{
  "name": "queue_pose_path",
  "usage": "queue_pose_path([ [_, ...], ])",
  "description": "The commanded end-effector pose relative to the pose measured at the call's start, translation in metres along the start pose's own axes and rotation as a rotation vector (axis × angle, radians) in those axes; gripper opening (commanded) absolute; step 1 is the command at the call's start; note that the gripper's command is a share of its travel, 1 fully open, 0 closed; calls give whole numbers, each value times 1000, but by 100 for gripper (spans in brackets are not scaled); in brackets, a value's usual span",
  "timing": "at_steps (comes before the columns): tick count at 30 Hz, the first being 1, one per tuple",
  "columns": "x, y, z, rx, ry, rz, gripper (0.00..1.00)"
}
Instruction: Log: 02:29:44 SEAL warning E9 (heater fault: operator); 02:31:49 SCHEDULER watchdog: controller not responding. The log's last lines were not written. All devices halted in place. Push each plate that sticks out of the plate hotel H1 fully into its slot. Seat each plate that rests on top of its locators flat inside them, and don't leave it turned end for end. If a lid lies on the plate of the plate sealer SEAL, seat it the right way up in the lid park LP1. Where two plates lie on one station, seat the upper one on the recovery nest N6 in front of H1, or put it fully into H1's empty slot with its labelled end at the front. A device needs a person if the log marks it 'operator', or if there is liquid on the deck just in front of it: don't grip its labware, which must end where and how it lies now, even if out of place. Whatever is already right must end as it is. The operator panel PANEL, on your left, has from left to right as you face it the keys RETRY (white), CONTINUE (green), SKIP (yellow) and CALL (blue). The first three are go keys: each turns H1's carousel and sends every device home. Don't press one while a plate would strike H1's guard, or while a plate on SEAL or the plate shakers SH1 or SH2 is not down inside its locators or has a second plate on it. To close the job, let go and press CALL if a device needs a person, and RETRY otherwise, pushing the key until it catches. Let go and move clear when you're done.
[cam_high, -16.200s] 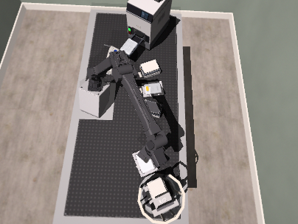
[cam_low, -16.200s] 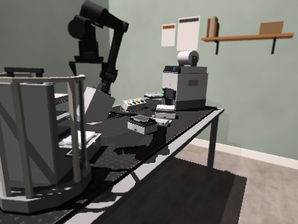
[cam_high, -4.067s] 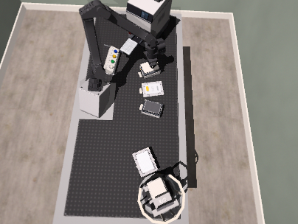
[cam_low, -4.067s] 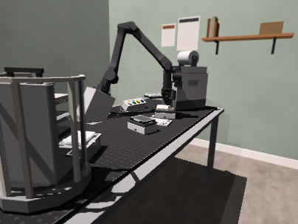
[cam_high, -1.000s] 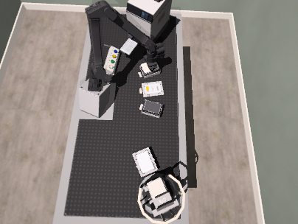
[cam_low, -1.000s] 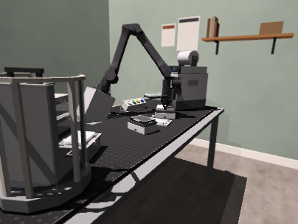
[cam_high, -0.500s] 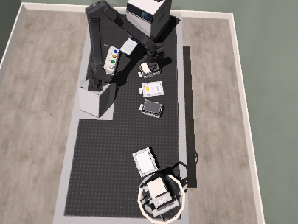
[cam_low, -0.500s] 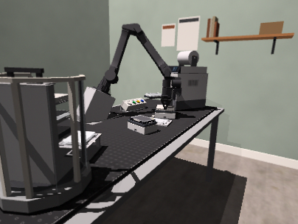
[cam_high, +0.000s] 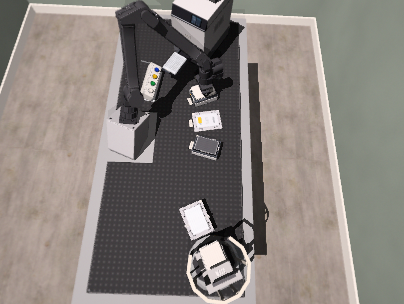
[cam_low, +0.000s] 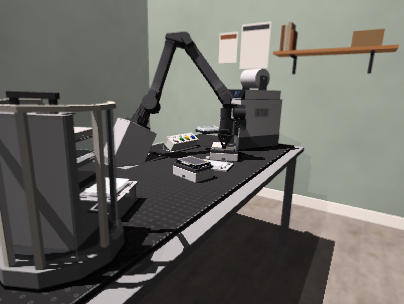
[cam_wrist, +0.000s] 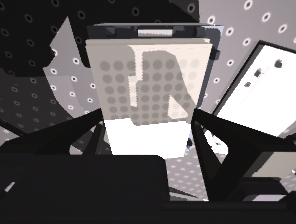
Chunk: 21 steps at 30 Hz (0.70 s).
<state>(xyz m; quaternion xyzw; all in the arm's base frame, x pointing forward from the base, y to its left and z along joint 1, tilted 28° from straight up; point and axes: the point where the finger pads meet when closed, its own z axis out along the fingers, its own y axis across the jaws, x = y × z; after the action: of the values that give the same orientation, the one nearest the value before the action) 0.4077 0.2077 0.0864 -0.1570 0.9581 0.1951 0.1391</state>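
Observation:
My gripper (cam_high: 205, 89) is down over the station nearest the plate sealer SEAL (cam_high: 200, 17). In the wrist view its two fingers stand against the long sides of a cream well plate (cam_wrist: 147, 95) on a dark station, so it is shut on that plate. The same plate shows in the top view (cam_high: 201, 95) and in the side view (cam_low: 223, 148). I cannot tell whether it sits flat in its locators. The operator panel PANEL (cam_high: 151, 80) with its coloured keys is to the left, and a pale lid or tray (cam_high: 175, 63) lies beside it.
A white plate with a yellow patch (cam_high: 206, 120) is on the adjacent station and also shows in the wrist view (cam_wrist: 255, 92). A dark plate (cam_high: 207, 146) sits further on. A white plate on a nest (cam_high: 196, 219) lies before the plate hotel H1 (cam_high: 216, 267).

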Motion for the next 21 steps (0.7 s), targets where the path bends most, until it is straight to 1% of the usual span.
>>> queue_pose_path([
  [1, -16, 6, -20, 0, -39, -7, 84],
  [21, -17, 2, -26, 2, -43, -4, 84],
])
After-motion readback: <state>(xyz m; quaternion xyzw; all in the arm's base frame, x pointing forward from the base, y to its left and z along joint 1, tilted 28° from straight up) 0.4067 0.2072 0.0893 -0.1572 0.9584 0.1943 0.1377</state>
